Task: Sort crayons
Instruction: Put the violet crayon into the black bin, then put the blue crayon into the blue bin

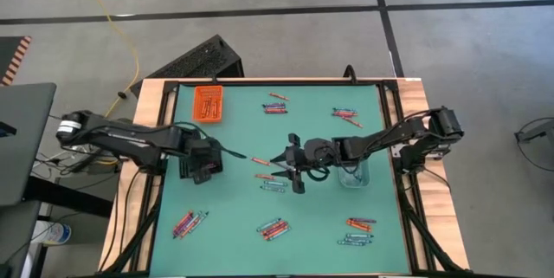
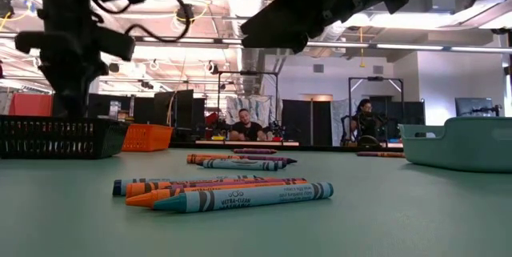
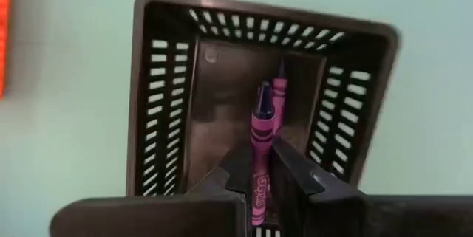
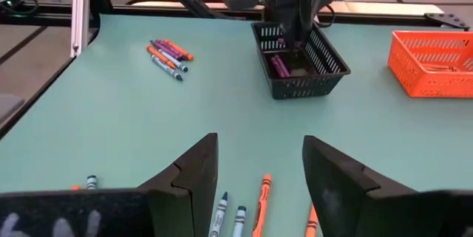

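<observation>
The fingers (image 3: 295, 167) of the left gripper (image 3: 260, 181) are seen pinched on a pink crayon (image 3: 260, 148) held over the black tray (image 3: 166, 104), at the left of the green table (image 1: 234, 235), with another purple crayon (image 3: 280, 89) lying inside the tray. The fingers (image 4: 194, 174) of the right gripper (image 4: 260, 174) are spread wide and hold nothing, above a small cluster of crayons (image 4: 240, 211) at the table's middle. In the near part of the table, three loose clusters of crayons (image 1: 273, 228) are scattered from left to right. A teal tray (image 1: 353, 174) stands at the right, beneath the right arm. Farther off, an orange tray (image 1: 207, 103) sits at the far left, and two more clusters of crayons (image 1: 276, 102) lie at the far middle and far right. Beyond the table, an open workroom is seen, where two people (image 2: 246, 126) are seated at desks.
</observation>
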Motion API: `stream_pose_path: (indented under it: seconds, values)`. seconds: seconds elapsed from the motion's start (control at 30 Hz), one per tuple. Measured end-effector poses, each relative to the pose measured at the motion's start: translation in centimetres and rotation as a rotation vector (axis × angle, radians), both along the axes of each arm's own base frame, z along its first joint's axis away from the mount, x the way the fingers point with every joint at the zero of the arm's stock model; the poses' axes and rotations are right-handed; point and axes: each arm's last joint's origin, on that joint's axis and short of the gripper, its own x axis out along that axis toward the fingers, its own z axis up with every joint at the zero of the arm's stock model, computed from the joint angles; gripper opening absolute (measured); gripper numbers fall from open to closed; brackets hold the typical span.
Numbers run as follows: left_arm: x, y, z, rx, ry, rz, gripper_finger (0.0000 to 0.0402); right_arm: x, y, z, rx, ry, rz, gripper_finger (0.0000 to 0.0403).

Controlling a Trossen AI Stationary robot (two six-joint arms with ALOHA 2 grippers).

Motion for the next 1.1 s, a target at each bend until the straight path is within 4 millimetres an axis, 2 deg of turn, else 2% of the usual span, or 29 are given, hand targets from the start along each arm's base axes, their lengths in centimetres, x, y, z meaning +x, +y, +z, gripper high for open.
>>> stream_pose_path:
  seconds: [0.17, 0.4, 0.67, 0.87, 1.1]
  values:
    - [0.0, 0.0, -0.8, 0.006, 0.094, 0.001, 0.0040, 0.0, 0.0, -0.1, 0.001, 0.012, -0.001, 0.0191]
    - [-0.4, 0.0, -0.6, 0.003, 0.120, 0.000, 0.0083, -0.2, 0.2, -0.3, 0.062, 0.040, -0.020, 0.0191]
    - [-0.1, -0.3, 2.4, -0.025, 0.144, -0.037, 0.0107, -0.5, 1.5, -0.7, 0.060, 0.081, 0.017, 0.0191]
    - [0.9, -2.2, 4.0, -0.109, 0.041, -0.155, 0.0106, -0.6, 1.8, -0.7, 0.030, 0.077, 0.041, 0.0191]
    - [1.4, -6.3, 4.7, -0.285, -0.078, -0.314, 0.0105, -0.4, 1.1, -0.6, -0.034, 0.062, 0.049, 0.0191]
